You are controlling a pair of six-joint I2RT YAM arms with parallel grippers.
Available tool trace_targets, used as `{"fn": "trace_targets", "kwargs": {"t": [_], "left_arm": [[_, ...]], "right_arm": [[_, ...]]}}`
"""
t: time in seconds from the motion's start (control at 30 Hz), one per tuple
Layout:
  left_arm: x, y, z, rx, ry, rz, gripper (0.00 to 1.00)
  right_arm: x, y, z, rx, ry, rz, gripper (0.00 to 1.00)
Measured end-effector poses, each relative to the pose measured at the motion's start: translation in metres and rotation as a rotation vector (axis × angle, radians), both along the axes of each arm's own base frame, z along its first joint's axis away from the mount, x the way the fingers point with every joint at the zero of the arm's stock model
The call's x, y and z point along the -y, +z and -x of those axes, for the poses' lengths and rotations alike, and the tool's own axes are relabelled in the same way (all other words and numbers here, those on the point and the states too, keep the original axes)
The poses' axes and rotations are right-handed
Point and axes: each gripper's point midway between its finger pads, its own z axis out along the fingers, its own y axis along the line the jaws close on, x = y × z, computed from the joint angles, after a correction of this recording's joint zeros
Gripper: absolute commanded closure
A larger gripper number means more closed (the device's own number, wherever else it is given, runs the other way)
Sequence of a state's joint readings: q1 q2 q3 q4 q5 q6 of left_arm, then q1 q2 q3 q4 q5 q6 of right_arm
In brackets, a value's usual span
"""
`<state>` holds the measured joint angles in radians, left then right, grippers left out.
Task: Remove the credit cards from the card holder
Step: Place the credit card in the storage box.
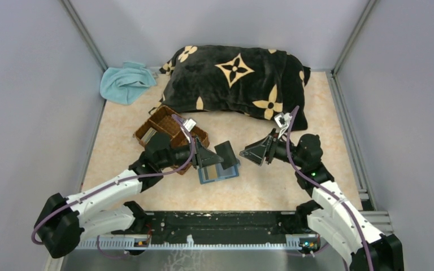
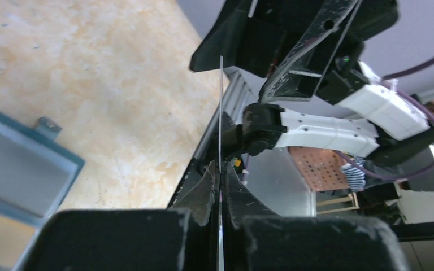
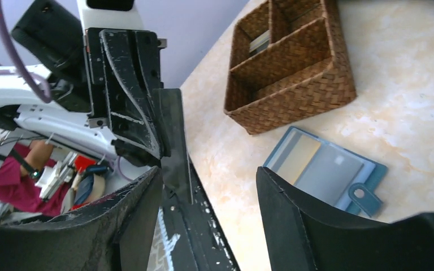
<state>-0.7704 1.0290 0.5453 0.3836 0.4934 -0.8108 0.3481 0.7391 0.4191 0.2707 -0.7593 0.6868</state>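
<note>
The card holder [image 1: 230, 173] lies open on the table between the arms, its paler inside up. In the right wrist view the card holder [image 3: 367, 178] shows a grey card [image 3: 333, 172] and a tan card [image 3: 296, 158] still in it. My left gripper [image 1: 212, 157] is shut on a dark credit card [image 1: 227, 152] and holds it above the holder. In the left wrist view this card [image 2: 220, 113] is edge-on between the fingers. My right gripper [image 1: 247, 152] is open and empty, facing the card [image 3: 172, 135] with its jaws still short of the card's free end.
A brown woven compartment tray [image 1: 166, 127] stands behind the left gripper, with a pale card in one compartment [image 3: 258, 42]. A black flower-patterned cushion [image 1: 237, 79] lies at the back and a teal cloth [image 1: 125, 82] at the back left. The metal rail [image 1: 215, 226] runs along the near edge.
</note>
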Motion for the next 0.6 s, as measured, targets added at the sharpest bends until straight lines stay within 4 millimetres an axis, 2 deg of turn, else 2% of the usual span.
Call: {"fn": "trace_targets", "kwargs": {"t": [0.2,0.3,0.43,0.53,0.57,0.6], "left_arm": [[0.004,0.010,0.012,0.006,-0.079,0.082,1.00],[0.007,0.012,0.013,0.008,-0.097,0.103,1.00],[0.011,0.013,0.011,0.009,-0.110,0.126,1.00],[0.013,0.013,0.009,0.009,-0.111,0.136,1.00],[0.013,0.013,0.008,0.012,-0.109,0.139,1.00],[0.013,0.013,0.007,0.015,-0.104,0.139,1.00]], "right_arm": [[-0.007,0.009,0.013,0.026,0.077,-0.027,0.35],[-0.015,0.008,0.021,0.032,0.118,-0.021,0.39],[-0.030,-0.002,0.035,0.013,0.187,0.002,0.64],[-0.034,-0.005,0.038,0.003,0.200,0.010,0.94],[-0.034,-0.005,0.038,0.008,0.195,0.011,1.00],[-0.034,-0.004,0.038,0.007,0.192,0.009,1.00]]}}
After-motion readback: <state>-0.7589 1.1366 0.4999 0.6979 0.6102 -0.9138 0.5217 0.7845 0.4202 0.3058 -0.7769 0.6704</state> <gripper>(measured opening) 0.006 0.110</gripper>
